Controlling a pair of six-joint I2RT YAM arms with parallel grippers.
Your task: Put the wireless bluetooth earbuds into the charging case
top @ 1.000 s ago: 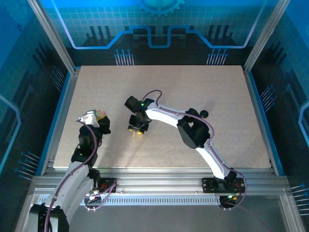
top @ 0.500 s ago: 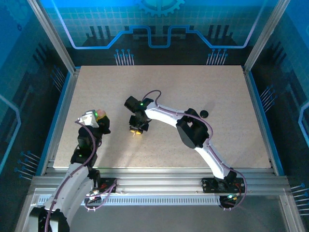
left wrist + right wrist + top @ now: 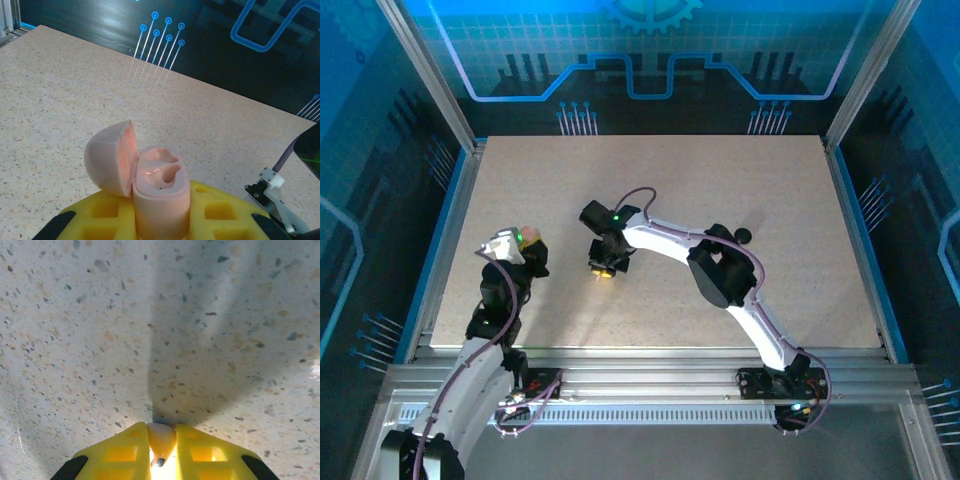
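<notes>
My left gripper (image 3: 160, 222) is shut on the pale pink charging case (image 3: 161, 200), held upright between its yellow fingers (image 3: 220, 210). The case's lid (image 3: 110, 160) is swung open to the left and both sockets are bare. From above, the case (image 3: 530, 236) sits at the left gripper (image 3: 525, 244), at the table's left side. My right gripper (image 3: 161, 445) points down at the tabletop, shut on a whitish earbud (image 3: 161, 436) pinched between its yellow fingers (image 3: 120, 455). In the top view the right gripper (image 3: 603, 268) is low over the table's middle, right of the case.
A small black round piece (image 3: 744, 236) lies on the speckled table (image 3: 770, 180) by the right arm's elbow. Part of the right arm's wrist, with its cable (image 3: 272, 192), is to the right of the case. Metal frame rails (image 3: 450, 230) border the table.
The right gripper's jaws have closed onto the whitish earbud down at the tabletop. The left arm holds the open case in nearly the same place.
</notes>
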